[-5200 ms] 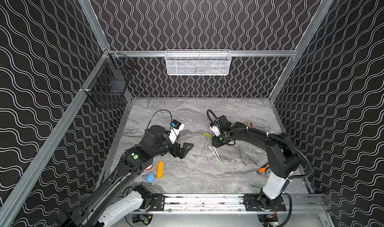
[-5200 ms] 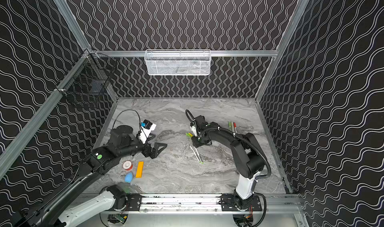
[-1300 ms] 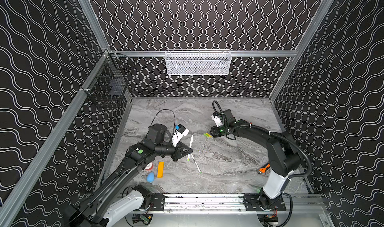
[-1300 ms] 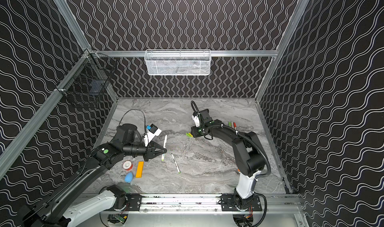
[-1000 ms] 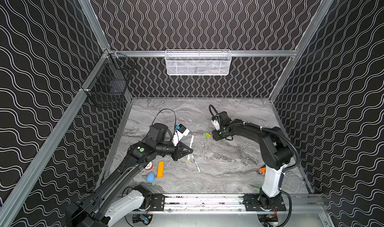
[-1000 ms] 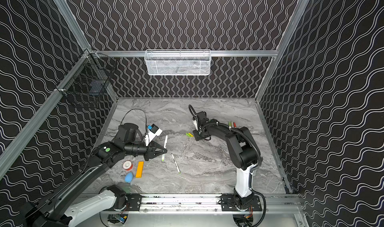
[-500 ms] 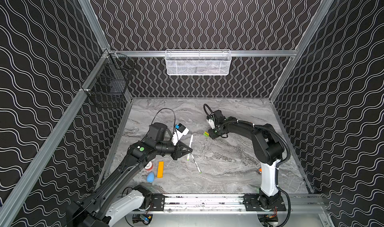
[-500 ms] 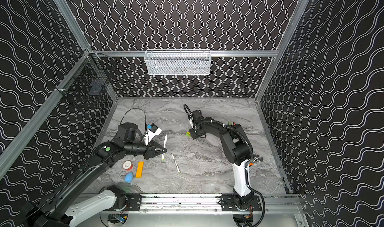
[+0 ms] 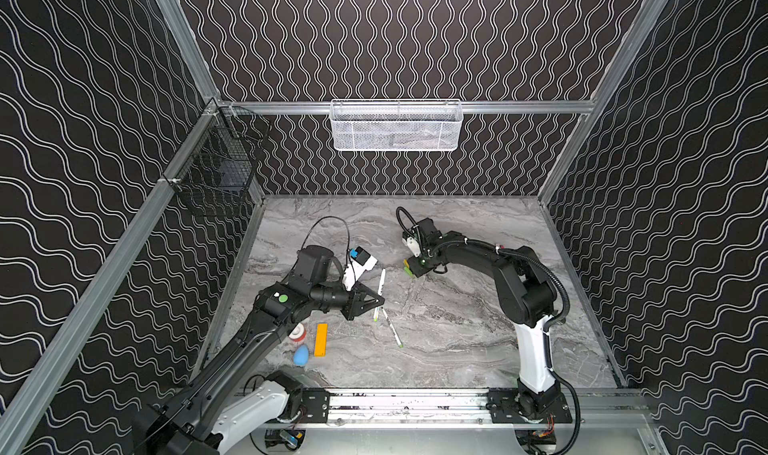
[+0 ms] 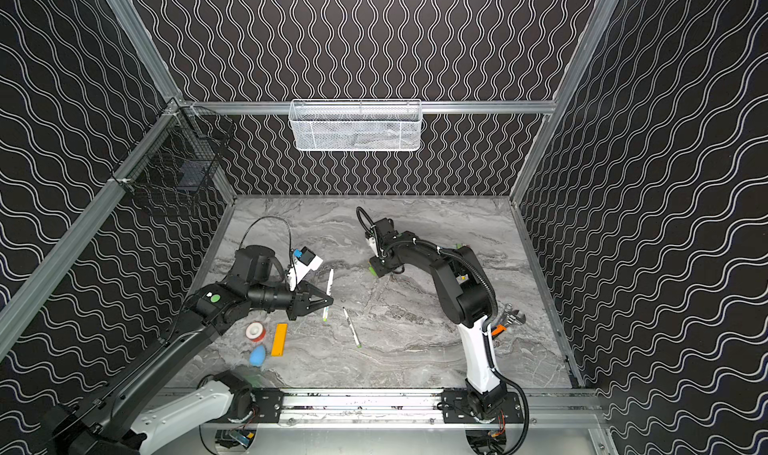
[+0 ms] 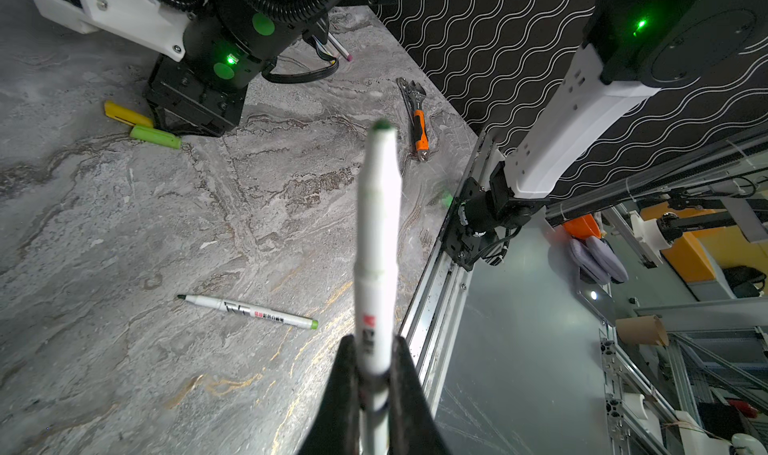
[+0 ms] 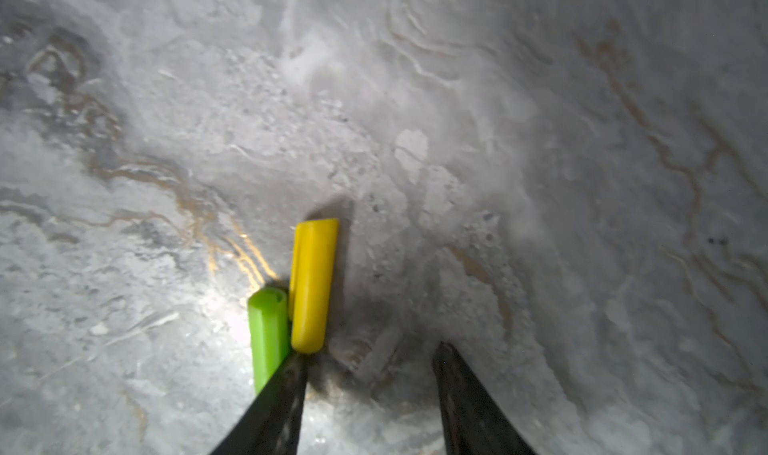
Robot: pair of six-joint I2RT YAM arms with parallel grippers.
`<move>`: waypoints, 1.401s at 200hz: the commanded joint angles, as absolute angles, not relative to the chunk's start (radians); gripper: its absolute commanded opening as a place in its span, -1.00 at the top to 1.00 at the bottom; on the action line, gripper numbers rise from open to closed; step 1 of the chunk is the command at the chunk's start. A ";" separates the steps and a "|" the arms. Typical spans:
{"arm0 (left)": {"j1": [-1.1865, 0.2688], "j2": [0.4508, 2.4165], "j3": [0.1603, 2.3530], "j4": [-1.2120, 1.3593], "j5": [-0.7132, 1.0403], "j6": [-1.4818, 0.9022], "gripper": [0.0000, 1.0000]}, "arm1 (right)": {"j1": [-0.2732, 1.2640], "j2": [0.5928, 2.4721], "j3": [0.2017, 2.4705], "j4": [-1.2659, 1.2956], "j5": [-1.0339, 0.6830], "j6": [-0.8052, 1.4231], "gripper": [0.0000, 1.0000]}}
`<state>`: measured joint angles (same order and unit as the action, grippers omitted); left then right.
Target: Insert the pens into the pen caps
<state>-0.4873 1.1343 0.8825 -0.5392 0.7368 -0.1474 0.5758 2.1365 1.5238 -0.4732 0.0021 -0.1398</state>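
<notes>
My left gripper [image 9: 379, 304] [image 11: 374, 349] is shut on a white pen [image 9: 380, 284] [image 11: 376, 224] with a green tip, held above the table in both top views [image 10: 328, 290]. A second pen [image 9: 392, 328] [image 10: 351, 328] [image 11: 249, 310] lies on the marble beside it. My right gripper [image 9: 414, 269] [image 12: 372, 355] is open and low on the table, with nothing between its fingers. A green pen cap [image 12: 268, 332] [image 11: 156, 137] and a yellow pen cap [image 12: 312, 282] [image 11: 126, 115] lie side by side just outside one finger, touching it. More pens [image 11: 340, 51] lie behind the right arm.
An orange-handled wrench [image 11: 417, 120] [image 10: 505, 324] lies at the right front. A flat orange-yellow bar [image 9: 321, 340], a tape roll [image 9: 296, 333] and a blue egg-shaped blob [image 9: 301, 355] sit at the left front. A white mesh basket [image 9: 397, 126] and a black wire basket [image 9: 216, 174] hang on the walls.
My right gripper has slid left up to the two caps and its elbow has swung in toward the middle. The left gripper has closed on its pen.
</notes>
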 commanded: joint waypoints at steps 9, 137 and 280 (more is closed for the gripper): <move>-0.483 1.136 0.885 -0.512 0.753 -0.127 1.00 | 0.584 2.161 1.542 -0.542 -0.023 -0.156 -0.05; -0.479 1.132 0.885 -0.518 0.744 -0.124 1.00 | 0.584 2.248 1.689 -0.652 -0.125 -0.146 0.00; -0.478 1.127 0.887 -0.523 0.736 -0.119 1.00 | 0.571 2.358 1.844 -0.695 -0.189 -0.023 0.00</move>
